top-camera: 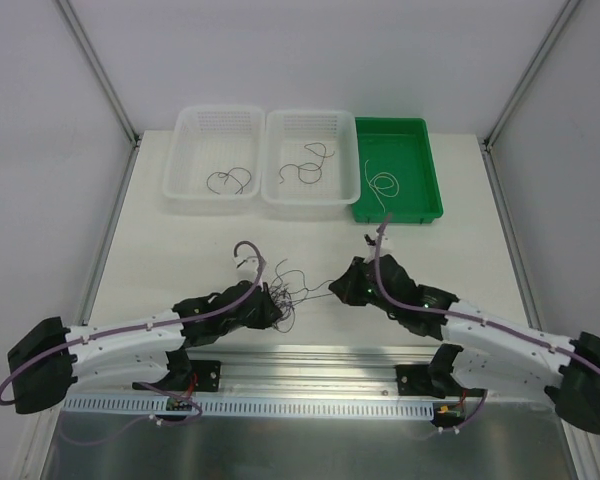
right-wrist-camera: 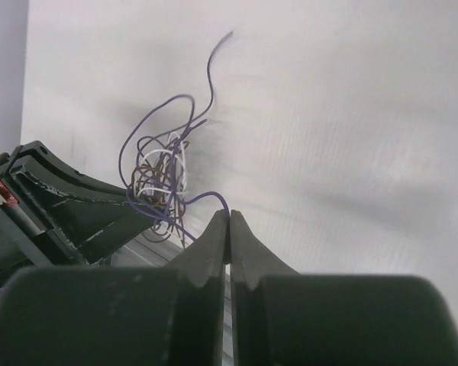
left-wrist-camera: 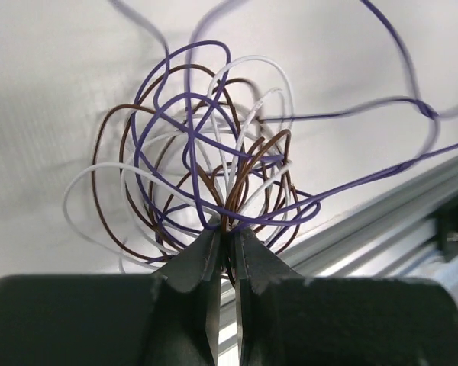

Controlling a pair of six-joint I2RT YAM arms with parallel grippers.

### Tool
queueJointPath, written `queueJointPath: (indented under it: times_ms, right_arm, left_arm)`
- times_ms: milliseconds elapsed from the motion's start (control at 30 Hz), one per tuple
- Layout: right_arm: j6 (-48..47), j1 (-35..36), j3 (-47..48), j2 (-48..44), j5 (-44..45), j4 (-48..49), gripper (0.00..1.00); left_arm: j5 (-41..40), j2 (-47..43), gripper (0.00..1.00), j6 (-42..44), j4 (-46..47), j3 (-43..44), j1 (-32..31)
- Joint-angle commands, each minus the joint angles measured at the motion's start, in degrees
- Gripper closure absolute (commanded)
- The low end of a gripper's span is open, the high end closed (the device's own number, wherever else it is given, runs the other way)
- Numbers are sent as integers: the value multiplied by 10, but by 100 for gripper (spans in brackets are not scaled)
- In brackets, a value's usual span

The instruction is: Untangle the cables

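Though near rail (top-camera: 310, 365), cables (top-camera: 285, 288) beside open tabletop (top-camera: 310, 240).

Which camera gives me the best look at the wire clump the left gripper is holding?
Left wrist. The clump fills the frame, with purple, brown and white loops fanning out above the left gripper, shut on it. Right wrist shows it small and distant; top external shows only a thin dark scribble.

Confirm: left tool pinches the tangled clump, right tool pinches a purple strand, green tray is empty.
The green tray is not empty: the top view shows a white cable lying in it. The left tool does pinch the clump, the right tool a purple strand.
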Motion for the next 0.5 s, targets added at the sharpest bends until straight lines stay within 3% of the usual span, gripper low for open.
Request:
queueJointPath:
  times_ms: [0, 133, 233, 467]
  right_arm:
    - [-24, -5, 20, -138, 176, -187, 99]
    - [-26, -5, 28, -257, 231, -274, 99]
    - [-33, -5, 39, -293, 237, -314, 99]
    - [-37, -5, 58, -203, 212, -352, 97]
  left_arm:
    - [-83, -55, 100, -63, -48, -34, 3]
    - [-100, -124, 95, -72, -50, -54, 4]
    - [-77, -148, 84, -40, -49, -38, 4]
    - [5, -165, 59, 20, -49, 25, 4]
